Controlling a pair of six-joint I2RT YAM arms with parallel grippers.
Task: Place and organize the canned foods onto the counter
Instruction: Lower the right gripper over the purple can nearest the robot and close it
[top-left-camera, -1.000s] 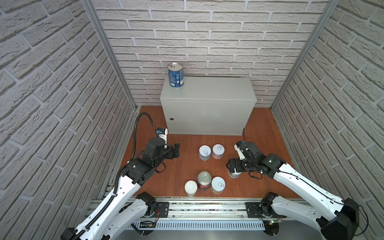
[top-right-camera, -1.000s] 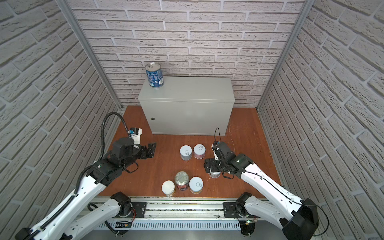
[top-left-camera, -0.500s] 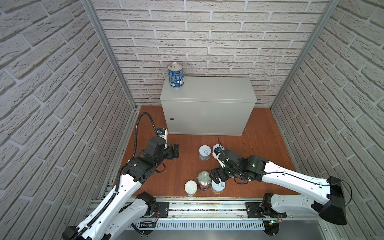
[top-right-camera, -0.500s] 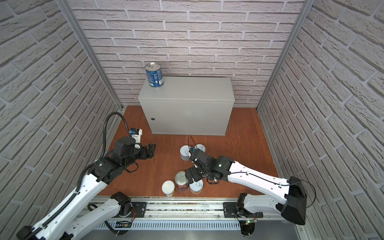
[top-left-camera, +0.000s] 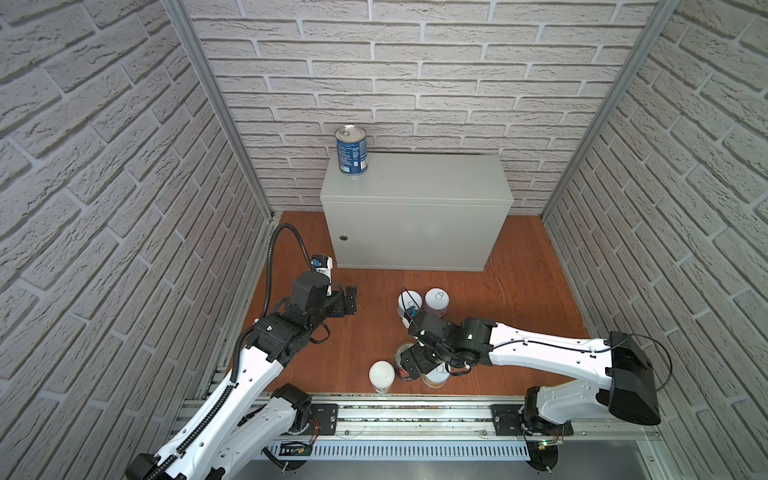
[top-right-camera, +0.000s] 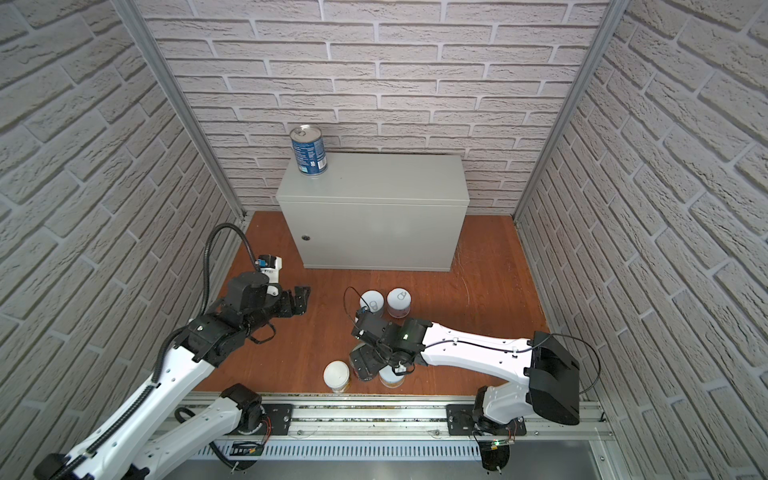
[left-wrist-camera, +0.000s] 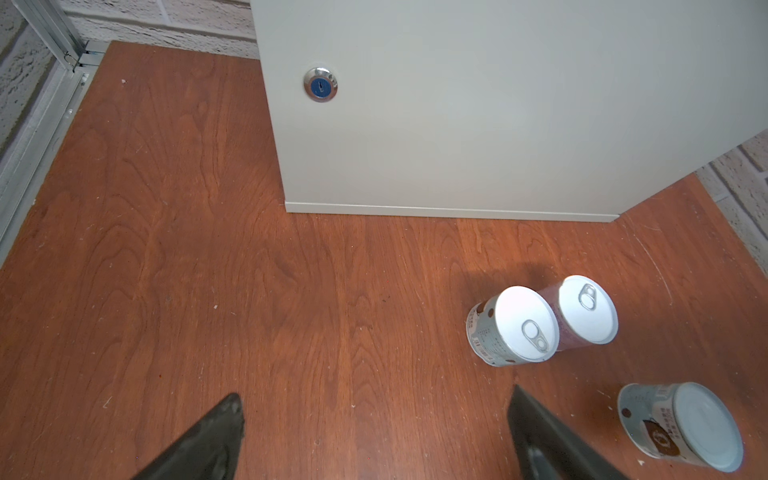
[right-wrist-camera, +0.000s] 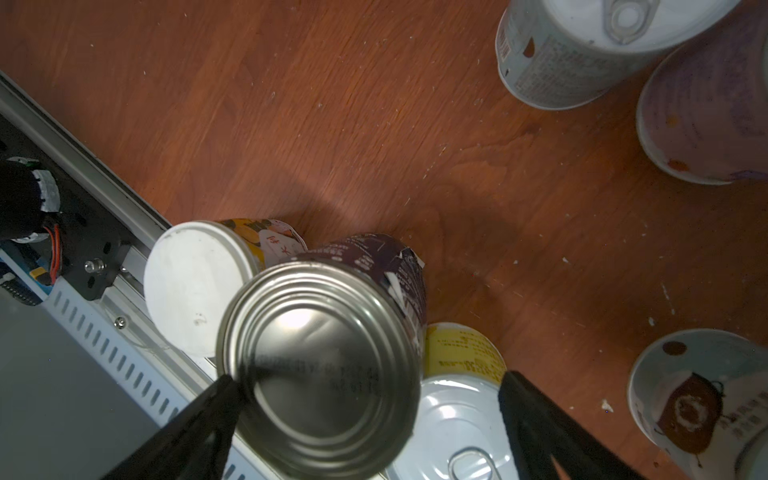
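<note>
Right claw (right-wrist-camera: 370, 380) spread above the dark can (right-wrist-camera: 320, 365) — yellow can (right-wrist-camera: 461, 357) just beside; left claw (left-wrist-camera: 374, 395) apart over the floor (left-wrist-camera: 208, 249)

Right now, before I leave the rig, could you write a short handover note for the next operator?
Left gripper: open, empty, above the floor.
Right gripper: open, fingers over the dark-label can, no grip yet.
Done: blue can stands on the counter.
Left: six floor cans to lift: dark-label can, two yellow cans, two pale blue cans, pink can.
</note>
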